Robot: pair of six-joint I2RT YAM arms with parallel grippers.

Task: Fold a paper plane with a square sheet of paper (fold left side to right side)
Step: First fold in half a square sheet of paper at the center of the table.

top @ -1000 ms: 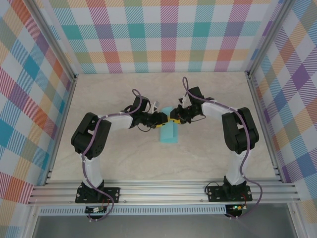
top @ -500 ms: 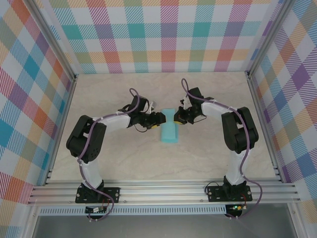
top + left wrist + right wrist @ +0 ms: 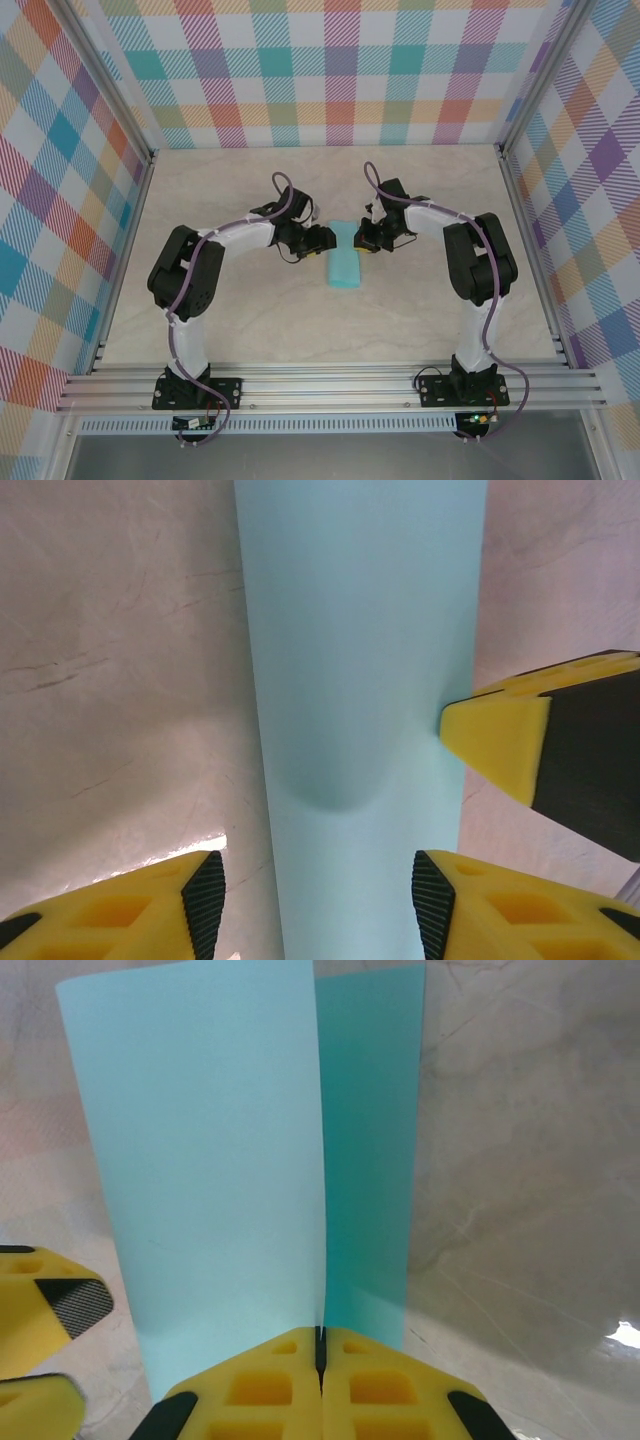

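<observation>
From my overhead feed, the square sheet of paper (image 3: 345, 268) lies on the bench (image 3: 250, 320) near the middle, between the two arms. It is doubled over into a narrow turquoise strip whose long side runs away from the arm bases. Both arms reach inward and meet at the far half of the strip, the left tool (image 3: 322, 241) at its left edge and the right tool (image 3: 362, 240) at its right edge.

On the left wrist feed, the left tool (image 3: 318, 905) stands about half wide, its yellow fingers on either side of the strip with bare bench showing inside the left one. It grips nothing that I can see. The strip runs straight up the picture, with a soft curved shadow across it (the paper looks slightly bowed there). One yellow fingertip (image 3: 500, 735) of the right tool touches the strip's right edge.

On the right wrist feed, the right tool (image 3: 321, 1355) is closed, pad against pad. The free edge of the paper's paler upper layer runs straight down into the seam between the pads, so I read it as pinching that layer. The upper layer stands a little off the darker lower layer, which shows as a band along its right side and lies flat on the bench. The left tool's fingers (image 3: 40, 1305) sit at the lower left, just beside the paper's left edge.
</observation>
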